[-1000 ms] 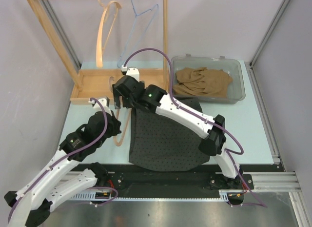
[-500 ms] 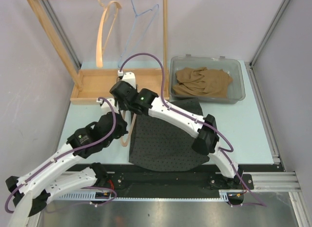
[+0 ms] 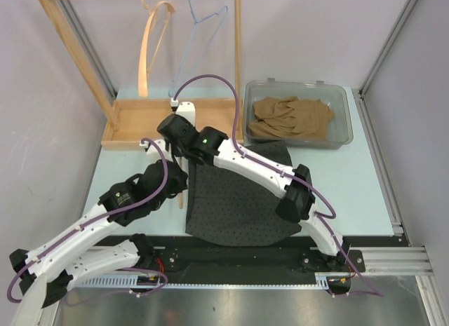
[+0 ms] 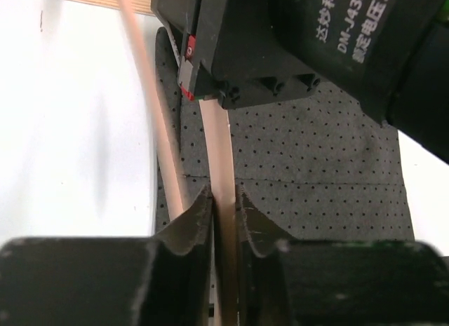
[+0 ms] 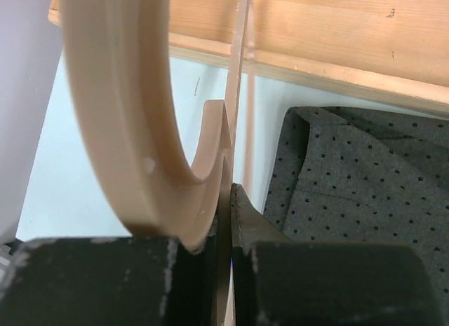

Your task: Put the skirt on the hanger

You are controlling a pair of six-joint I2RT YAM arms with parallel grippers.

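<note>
One dark dotted skirt [image 3: 242,200] is laid flat on the worktop [image 3: 351,179] between the two arms. Its long axis runs from the far side toward the near edge, with its rounded edge nearest the bases. One pale hanger [image 3: 182,196] is held up beside the skirt's left edge, its length running the same far-to-near way. In the right wrist view its hook is seen curving up beside the fingers. The left pincer [image 4: 223,200] is clenched on the hanger's bar, and the right pincer [image 5: 228,189] is clenched on it near the hook. Two more hangers are hung on the wooden rack [image 3: 137,123]: one tan hanger [image 3: 149,49] and one blue wire hanger [image 3: 200,42]. One clear bin [image 3: 340,105] is set right of the rack, with one tan garment [image 3: 291,116] inside.
</note>
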